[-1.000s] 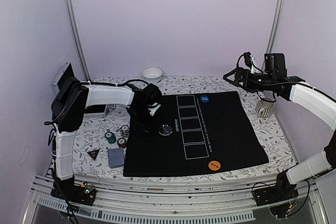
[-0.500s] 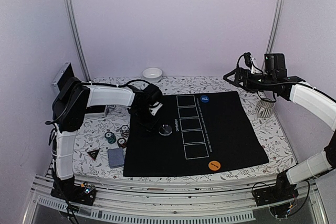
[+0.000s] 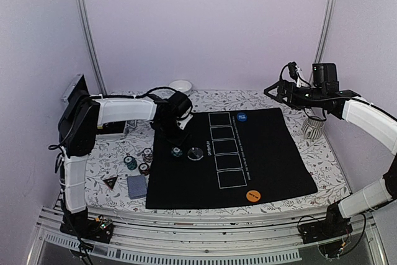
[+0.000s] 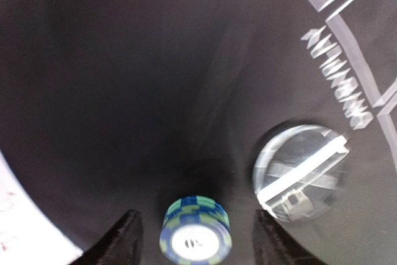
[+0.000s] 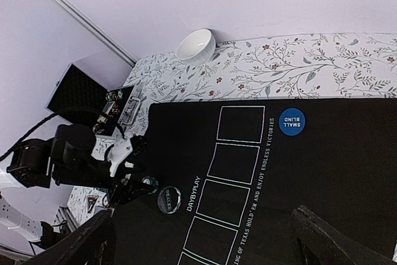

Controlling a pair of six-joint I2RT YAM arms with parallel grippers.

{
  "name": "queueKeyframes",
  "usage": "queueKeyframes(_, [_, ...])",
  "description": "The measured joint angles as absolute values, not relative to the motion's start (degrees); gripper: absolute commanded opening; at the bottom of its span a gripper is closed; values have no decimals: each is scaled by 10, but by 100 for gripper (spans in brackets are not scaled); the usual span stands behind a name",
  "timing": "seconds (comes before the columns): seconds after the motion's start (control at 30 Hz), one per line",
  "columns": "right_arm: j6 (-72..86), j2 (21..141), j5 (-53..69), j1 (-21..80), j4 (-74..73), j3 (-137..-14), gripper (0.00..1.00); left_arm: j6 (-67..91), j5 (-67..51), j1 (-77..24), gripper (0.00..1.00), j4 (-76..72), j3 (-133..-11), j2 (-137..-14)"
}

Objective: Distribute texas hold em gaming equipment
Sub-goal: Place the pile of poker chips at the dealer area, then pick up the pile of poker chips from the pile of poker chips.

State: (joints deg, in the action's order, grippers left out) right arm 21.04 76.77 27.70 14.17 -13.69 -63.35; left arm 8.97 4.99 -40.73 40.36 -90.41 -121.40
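Stretching across the black mat, the left arm holds its pincer released above a green chip stack.

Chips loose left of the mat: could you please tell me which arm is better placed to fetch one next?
Left. The left claw hangs open at the left edge of the mat, near the chips; the right claw is raised at the far right.

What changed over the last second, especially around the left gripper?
The left gripper let go of a green chip stack, which now stands on the black mat beside the clear disc. The gripper then drew back up and toward the far side, jaws open. The right arm, the disc and the remaining chips stayed put.
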Motion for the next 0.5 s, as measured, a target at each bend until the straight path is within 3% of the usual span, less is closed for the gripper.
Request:
queueKeyframes(0.2, [210,766,277,142,-138,-634,99,87,30,-401,97,408,-912,-1100])
queueKeyframes(0.5, [208,744,270,142,-138,-634,99,127,60,-257,98,445,-838,-940])
